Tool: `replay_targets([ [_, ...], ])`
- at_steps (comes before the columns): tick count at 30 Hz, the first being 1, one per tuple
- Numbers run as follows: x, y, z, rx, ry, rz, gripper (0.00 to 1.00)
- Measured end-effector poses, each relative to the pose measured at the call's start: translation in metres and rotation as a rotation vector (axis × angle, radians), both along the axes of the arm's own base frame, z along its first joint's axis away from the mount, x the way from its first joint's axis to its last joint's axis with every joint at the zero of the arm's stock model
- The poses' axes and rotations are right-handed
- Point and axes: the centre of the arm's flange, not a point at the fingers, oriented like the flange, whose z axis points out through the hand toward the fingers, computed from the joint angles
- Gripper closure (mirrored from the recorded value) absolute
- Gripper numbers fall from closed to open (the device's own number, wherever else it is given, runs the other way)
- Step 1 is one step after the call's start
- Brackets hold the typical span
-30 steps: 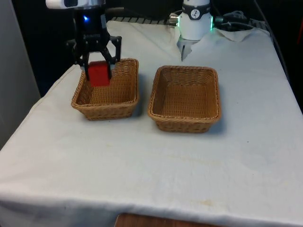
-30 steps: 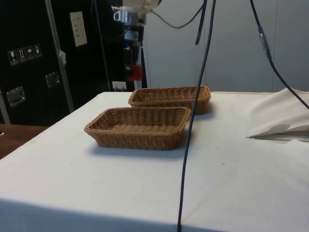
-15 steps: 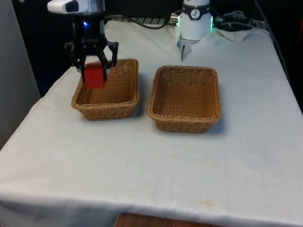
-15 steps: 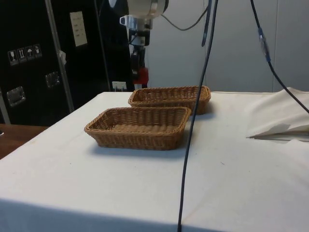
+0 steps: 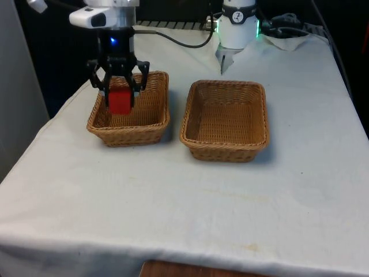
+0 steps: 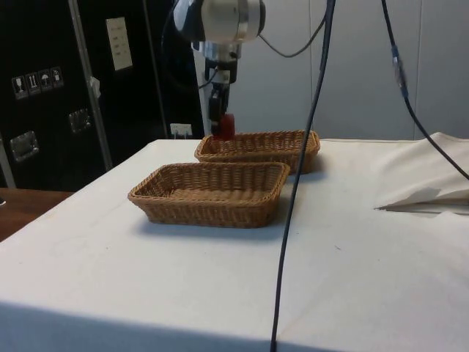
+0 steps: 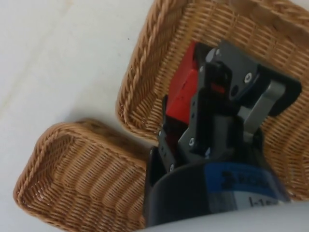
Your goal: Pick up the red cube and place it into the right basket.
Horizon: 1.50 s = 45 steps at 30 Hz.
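The red cube [image 5: 120, 103] hangs over the wicker basket [image 5: 128, 137] on the front view's left, with my gripper [image 5: 120, 95] shut on it. In the side view the cube [image 6: 226, 126] sits about level with the rim of the farther basket [image 6: 258, 149], near its left end, held by the gripper [image 6: 222, 119]. The wrist view has the cube [image 7: 179, 99] clamped in the gripper [image 7: 219, 87] above that basket's woven floor [image 7: 145, 63]. The second basket [image 5: 225, 151] on the front view's right holds nothing.
The two baskets stand side by side with a narrow gap between them; the second one appears nearer in the side view [image 6: 212, 207] and beside the gripper in the wrist view [image 7: 72, 169]. A dark cable [image 6: 293, 183] hangs across the side view. Rumpled cloth [image 6: 432, 187] lies at the side.
With the cube held, my gripper has come down to the basket's rim level and drifted slightly toward the side view's right over the last half second.
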Motion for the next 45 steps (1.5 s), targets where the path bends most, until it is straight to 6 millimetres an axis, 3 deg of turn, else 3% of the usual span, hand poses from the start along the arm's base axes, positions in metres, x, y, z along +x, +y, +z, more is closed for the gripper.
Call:
replay_targets([
  [21, -0.062, 0.020, -0.059, 0.030, -0.015, -0.014, 0.96],
  [34, -0.066, 0.017, -0.062, 0.031, -0.016, -0.020, 0.96],
  [36, -0.066, 0.016, -0.061, 0.032, -0.017, -0.020, 0.88],
  [38, -0.066, 0.016, -0.061, 0.034, -0.017, -0.021, 0.56],
  [40, -0.065, 0.016, -0.061, 0.034, -0.018, -0.020, 0.37],
  [41, -0.065, 0.016, -0.061, 0.034, -0.018, -0.020, 0.37],
  [45, -0.065, 0.015, -0.061, 0.036, -0.017, -0.021, 0.00],
])
